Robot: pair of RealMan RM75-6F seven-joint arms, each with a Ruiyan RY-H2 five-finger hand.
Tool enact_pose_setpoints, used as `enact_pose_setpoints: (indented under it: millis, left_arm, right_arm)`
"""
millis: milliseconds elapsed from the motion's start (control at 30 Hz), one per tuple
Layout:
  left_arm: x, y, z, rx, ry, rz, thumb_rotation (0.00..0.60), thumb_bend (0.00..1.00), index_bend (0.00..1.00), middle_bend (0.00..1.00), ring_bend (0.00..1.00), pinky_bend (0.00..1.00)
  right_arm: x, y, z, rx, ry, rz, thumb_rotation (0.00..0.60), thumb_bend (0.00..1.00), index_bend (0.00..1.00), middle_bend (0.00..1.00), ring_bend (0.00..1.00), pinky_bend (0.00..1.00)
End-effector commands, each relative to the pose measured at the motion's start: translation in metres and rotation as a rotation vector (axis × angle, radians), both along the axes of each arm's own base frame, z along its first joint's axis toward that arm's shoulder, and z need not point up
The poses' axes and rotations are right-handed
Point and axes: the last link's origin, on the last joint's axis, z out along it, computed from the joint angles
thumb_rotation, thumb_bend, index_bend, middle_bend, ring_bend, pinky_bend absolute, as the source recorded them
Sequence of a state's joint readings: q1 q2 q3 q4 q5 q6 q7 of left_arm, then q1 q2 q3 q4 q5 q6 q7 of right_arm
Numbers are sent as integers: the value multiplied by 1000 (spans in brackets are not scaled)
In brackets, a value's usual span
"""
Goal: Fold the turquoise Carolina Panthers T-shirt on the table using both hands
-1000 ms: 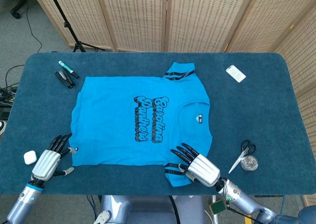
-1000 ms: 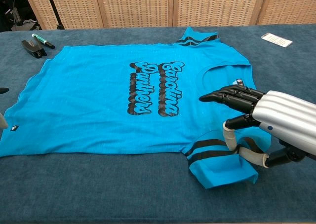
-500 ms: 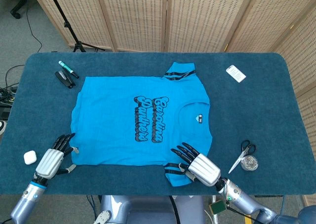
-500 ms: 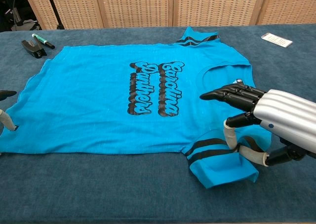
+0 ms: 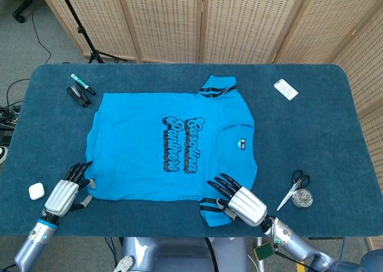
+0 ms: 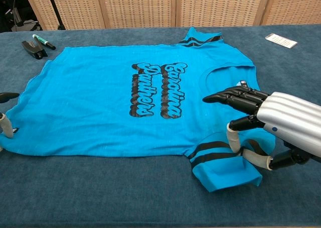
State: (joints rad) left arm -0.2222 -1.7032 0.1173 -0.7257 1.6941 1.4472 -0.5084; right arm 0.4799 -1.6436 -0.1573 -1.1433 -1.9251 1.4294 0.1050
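From the head view I read the job as barely begun: the turquoise T-shirt [image 5: 170,146] lies spread flat, print up, across the middle of the blue worktop [image 5: 323,134], with no fold made that I can see, so every fold is left to do. My left hand [image 5: 64,191] sits at the near-left hem corner with its dark fingers reaching onto the edge of the cloth; whether it has a pinch on the fabric I cannot tell from up here. My right hand [image 5: 239,200] lies over the near sleeve, fingers stretched out along the shirt. This view alone gives me the surroundings: a white case [image 5: 36,191] just beside the left hand, a marker [image 5: 82,84] and black stapler [image 5: 77,96] at the far-left corner, a white card [image 5: 285,89] far right, and scissors [image 5: 293,188] beside a small round tin [image 5: 303,198] to the right. The chest view cuts off the near clutter, and most of the left hand [image 6: 6,117], only its fingertips showing at the frame edge. What it adds is the right hand [image 6: 266,122] up close: fingers extended and apart above the shirt, thumb down against the striped sleeve [image 6: 225,162], pinching it against a finger as far as I can judge, and the sleeve end slightly rumpled and lifted.
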Motion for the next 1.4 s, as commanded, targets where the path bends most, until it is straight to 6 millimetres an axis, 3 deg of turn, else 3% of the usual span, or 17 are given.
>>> enact_pose_setpoints:
  millis: [33,333,967,1400]
  left_arm:
    - [0,0,0,0,-5,3,600,366,566,0,0,0]
    - [4,0,3,50,-6,-7,600,435,691,0,0,0]
    - [8,-14,18,48,-18,-54,600,474,715,0,0,0]
    - [19,-45,41,17,-18,-204,600,481,720,0,0,0]
  right_arm:
    - [0,0,0,0,0,0,600,543,625,63,0,10]
    - [1,3,-3,12,2,18,600,543,625,63,0,10]
    - [9,8,5,76,-8,64,600,543,628,63,0,10]
    - [23,36,29,204,14,180,600,543,632,63,0,29]
